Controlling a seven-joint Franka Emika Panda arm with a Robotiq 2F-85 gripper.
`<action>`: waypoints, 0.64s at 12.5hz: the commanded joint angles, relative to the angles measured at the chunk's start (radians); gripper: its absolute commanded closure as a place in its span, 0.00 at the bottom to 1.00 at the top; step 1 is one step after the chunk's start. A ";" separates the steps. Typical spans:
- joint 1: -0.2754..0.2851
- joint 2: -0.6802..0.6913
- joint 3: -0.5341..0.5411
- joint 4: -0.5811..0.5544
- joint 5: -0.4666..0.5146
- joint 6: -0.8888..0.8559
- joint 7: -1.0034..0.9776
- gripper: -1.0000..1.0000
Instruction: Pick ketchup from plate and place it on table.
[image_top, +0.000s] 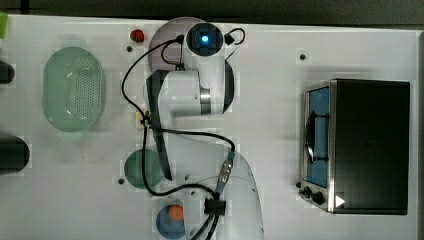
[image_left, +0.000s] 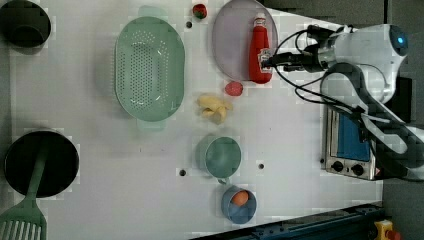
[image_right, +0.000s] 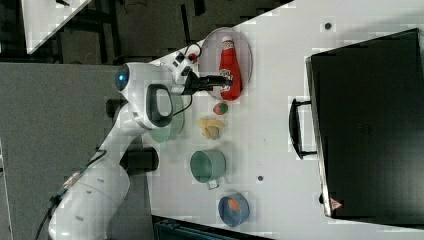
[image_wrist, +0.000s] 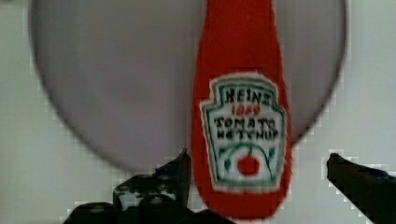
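1. While the pincer (image_wrist: 257, 175) stands fully open and holds nothing, its fingers flank the lower body of the ketchup bottle (image_left: 260, 47).
2. Bottle lies flat on the plate (image_left: 230, 40), base over the rim.
3. Best practice, likely: settle lower, centre on the label, close squarely, lift before moving to bare counter (image_left: 280, 135).

- One ketchup (image_left: 260, 54) bottle.
- One plate (image_left: 232, 40).
- Two strawberries (image_left: 200, 10).
- One green colander (image_left: 149, 69).
- One bunch of bananas (image_left: 215, 108).
- One green cup (image_left: 222, 157).
- One blue bowl (image_left: 239, 205).
- One toaster oven (image_top: 362, 146).
- One green spatula (image_left: 25, 220).
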 joint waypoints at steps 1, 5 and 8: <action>0.000 0.048 0.005 0.029 -0.014 0.062 -0.044 0.00; 0.004 0.106 0.006 0.047 -0.014 0.121 -0.044 0.00; 0.009 0.130 0.005 0.065 -0.014 0.139 -0.044 0.00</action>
